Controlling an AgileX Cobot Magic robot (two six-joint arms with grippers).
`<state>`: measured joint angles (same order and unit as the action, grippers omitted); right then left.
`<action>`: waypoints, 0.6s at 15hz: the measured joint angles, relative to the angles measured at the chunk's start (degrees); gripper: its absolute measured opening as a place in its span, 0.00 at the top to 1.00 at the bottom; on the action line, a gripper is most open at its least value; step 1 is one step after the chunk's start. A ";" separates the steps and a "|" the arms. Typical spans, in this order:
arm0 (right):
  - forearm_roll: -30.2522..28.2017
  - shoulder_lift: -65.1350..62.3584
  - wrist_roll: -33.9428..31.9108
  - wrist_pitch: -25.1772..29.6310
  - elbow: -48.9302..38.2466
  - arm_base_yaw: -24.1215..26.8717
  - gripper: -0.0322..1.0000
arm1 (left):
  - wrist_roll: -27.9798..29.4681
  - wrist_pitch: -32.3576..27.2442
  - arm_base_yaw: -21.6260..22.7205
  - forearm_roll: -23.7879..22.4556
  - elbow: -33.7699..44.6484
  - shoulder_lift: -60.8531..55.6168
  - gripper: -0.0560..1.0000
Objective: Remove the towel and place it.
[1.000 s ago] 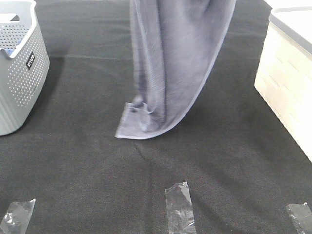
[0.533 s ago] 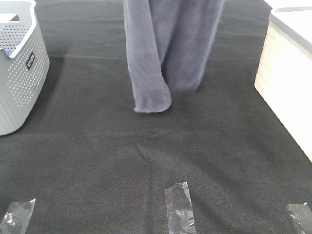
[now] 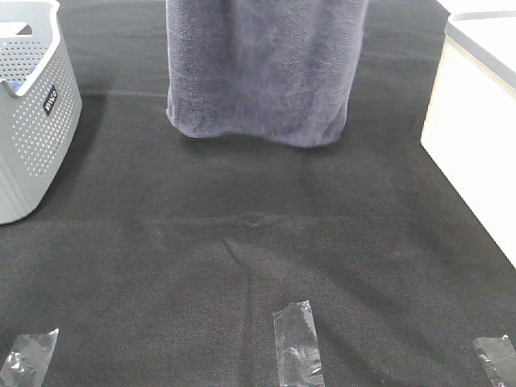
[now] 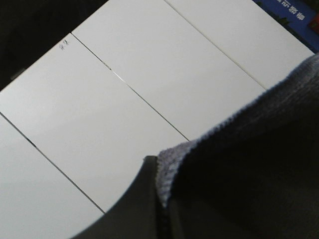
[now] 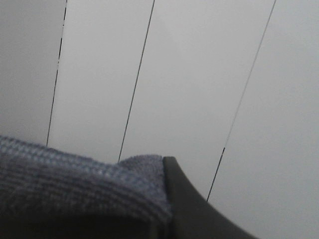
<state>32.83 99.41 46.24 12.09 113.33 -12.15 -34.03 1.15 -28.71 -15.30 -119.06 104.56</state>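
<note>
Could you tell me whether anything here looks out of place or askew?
Nothing serious: the towel hangs straight, apart from the basket. Only the cloth shows a slight wrinkle near its middle.

The towel (image 3: 262, 72) hangs between left basket (image 3: 32, 137) and right box (image 3: 476, 137).

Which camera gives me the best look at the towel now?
The exterior high view: the towel hangs spread wide, lower edge visible. Both wrist views show only a close-up scrap of its hem.
</note>
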 joint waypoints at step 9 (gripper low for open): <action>4.30 12.32 4.13 -8.19 12.15 -1.66 0.95 | 3.21 20.05 8.59 0.17 0.00 9.34 0.95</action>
<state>37.13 111.73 50.36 3.90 125.48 -13.81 -30.83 21.20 -20.11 -15.13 -119.06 113.90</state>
